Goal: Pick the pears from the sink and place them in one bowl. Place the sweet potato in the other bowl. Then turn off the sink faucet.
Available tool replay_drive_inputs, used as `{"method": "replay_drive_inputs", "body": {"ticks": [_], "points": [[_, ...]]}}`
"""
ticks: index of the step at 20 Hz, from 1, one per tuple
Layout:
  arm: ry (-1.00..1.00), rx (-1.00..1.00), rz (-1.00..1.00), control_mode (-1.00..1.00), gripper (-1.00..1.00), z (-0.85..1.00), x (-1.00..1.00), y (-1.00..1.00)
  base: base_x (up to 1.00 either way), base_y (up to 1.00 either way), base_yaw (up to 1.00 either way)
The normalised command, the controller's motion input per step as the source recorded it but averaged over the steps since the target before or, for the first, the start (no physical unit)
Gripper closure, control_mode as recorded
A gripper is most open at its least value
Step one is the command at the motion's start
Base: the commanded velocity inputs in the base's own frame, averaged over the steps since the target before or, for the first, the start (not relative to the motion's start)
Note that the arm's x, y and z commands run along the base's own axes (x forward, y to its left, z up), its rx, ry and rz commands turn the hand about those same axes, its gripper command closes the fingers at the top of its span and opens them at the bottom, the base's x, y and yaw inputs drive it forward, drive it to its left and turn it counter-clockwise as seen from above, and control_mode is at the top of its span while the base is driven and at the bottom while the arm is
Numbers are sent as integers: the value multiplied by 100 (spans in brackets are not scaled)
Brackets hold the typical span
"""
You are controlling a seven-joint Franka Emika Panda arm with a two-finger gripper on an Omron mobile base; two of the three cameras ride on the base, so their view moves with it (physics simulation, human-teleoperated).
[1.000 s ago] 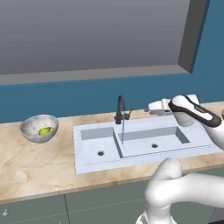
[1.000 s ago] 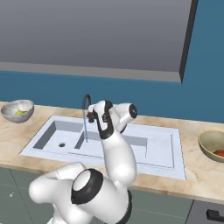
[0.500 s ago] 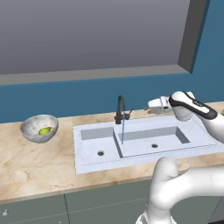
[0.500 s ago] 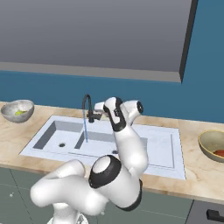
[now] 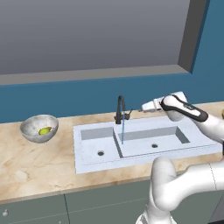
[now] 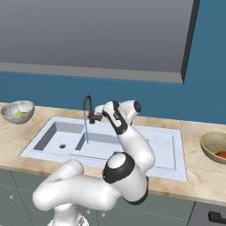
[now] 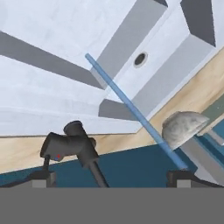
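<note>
The end effector (image 5: 139,109) stood wide open and held nothing, reaching in sideways at the height of the black gooseneck faucet (image 5: 120,109), just to the right of its small side lever (image 5: 128,115) — whether a fingertip touched the lever could not be told. From the hand camera the two dark fingertips (image 7: 43,177) sat far apart, the faucet's base and lever (image 7: 70,145) between them, nearer the left one. A thin blue stream of water (image 5: 123,131) ran from the spout down into the pale double-basin sink (image 5: 144,151), landing near the divider between the basins. On the marbled worktop (image 5: 39,162), well to the left of the sink, sat a speckled grey bowl (image 5: 35,127) with a yellow-green pear (image 5: 44,131) inside. At the far right end of the worktop, in the right base view, a second bowl (image 6: 211,143) held something orange-red (image 6: 220,154) — apparently the sweet potato
</note>
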Motion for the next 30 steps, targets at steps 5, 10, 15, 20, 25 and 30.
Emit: {"method": "replay_drive_inputs", "body": {"ticks": [5, 10, 15, 20, 25, 30], "points": [[-17, -2, 0, -100, -100, -44, 32, -7, 0, 0, 0], [0, 2, 0, -100, -100, -23, 45, -22, 0, 0, 0], [8, 7, 0, -100, -100, -7, 50, -35, 0, 0, 0], [8, 3, 0, -100, -100, -4, 35, -11, 0, 0, 0], [1, 0, 0, -100, -100, -13, 28, 0, 0, 0, 0], [0, 0, 0, -100, -100, -10, 26, 5, 0, 0, 0]]}}
